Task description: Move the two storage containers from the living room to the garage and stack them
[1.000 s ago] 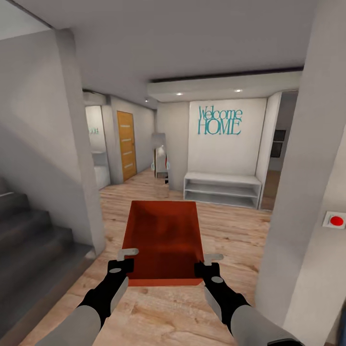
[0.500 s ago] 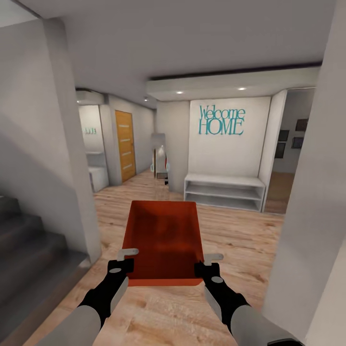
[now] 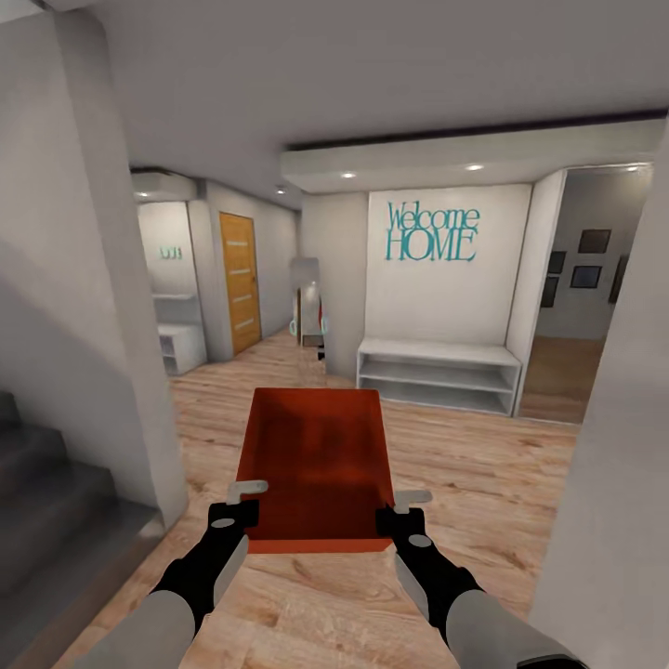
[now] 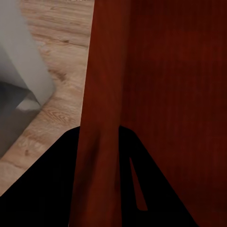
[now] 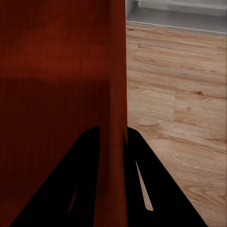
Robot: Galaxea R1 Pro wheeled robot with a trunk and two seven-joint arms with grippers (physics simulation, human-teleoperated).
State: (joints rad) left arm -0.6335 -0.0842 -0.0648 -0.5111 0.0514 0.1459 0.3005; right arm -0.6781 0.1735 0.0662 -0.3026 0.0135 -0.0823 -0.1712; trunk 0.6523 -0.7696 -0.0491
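An orange-red storage container (image 3: 316, 465) hangs in front of me above the light wood floor, lidless and empty. My left gripper (image 3: 243, 506) is shut on its near left rim, and my right gripper (image 3: 398, 516) is shut on its near right rim. In the left wrist view the container wall (image 4: 106, 113) runs between the black fingers (image 4: 56, 189). In the right wrist view the wall (image 5: 116, 94) likewise sits clamped between the two fingers (image 5: 85, 179).
A grey staircase (image 3: 46, 502) and a white pillar (image 3: 93, 307) stand close on the left. A white wall (image 3: 613, 483) is close on the right. Ahead are a white shelf bench (image 3: 437, 372) under a "Welcome HOME" sign (image 3: 432, 232), a wooden door (image 3: 239, 279) and a doorway (image 3: 576, 316) at right.
The camera has moved forward along the hall: pillar and right wall slid outward and the right doorway opened up. The container and both grippers keep their place in the picture.
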